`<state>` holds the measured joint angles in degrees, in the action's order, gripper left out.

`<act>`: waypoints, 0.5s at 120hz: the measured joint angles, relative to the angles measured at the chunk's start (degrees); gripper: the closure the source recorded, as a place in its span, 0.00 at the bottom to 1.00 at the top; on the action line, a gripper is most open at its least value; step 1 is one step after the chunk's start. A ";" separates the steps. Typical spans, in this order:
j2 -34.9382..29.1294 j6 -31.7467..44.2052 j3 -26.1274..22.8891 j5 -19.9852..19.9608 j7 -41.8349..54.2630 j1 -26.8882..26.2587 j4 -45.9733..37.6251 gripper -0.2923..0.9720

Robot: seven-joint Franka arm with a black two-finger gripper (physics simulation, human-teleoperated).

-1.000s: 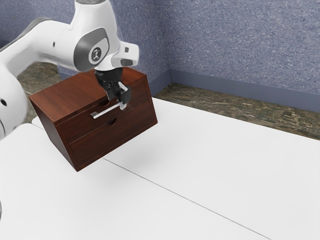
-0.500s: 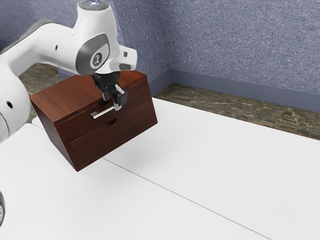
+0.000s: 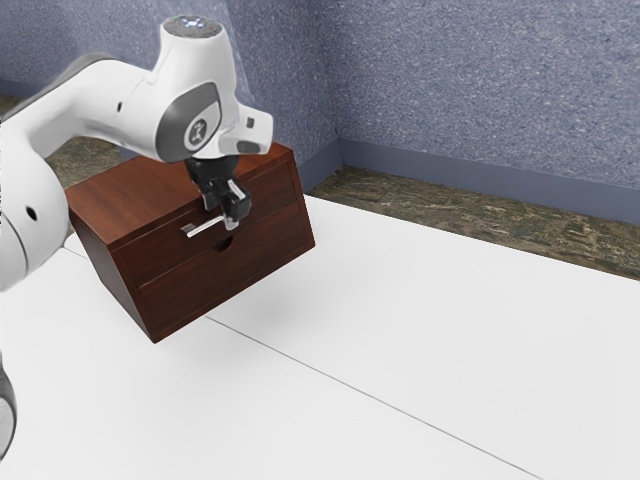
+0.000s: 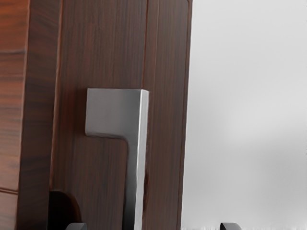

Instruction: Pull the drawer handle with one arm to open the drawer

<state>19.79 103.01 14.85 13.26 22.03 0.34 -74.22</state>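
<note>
At the upper left of the frame, the white arm (image 3: 110, 100) bends down over a dark, wood-grained chest (image 3: 200, 275) on the white desk (image 3: 420, 330). The wrist tips toward the top drawer (image 3: 270, 195), whose front looks flush. The jaws stand wide, seemingly astride the flat, brushed-metal handle (image 3: 203, 227) (image 4: 139, 158) without touching it.

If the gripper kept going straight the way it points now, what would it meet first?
Probably the silver handle: in the wrist view it lies straight ahead of the open gripper, with the upper drawer front just behind it. Depth is unclear.
</note>
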 joint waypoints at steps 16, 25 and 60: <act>0.02 0.77 0.00 -0.05 0.37 0.00 -1.35 0.52; 0.02 1.23 0.00 -0.06 0.54 0.00 -1.71 0.52; 0.28 2.14 0.02 -0.03 1.09 0.01 -2.13 0.64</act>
<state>20.07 105.15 14.87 13.22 23.11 0.35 -76.35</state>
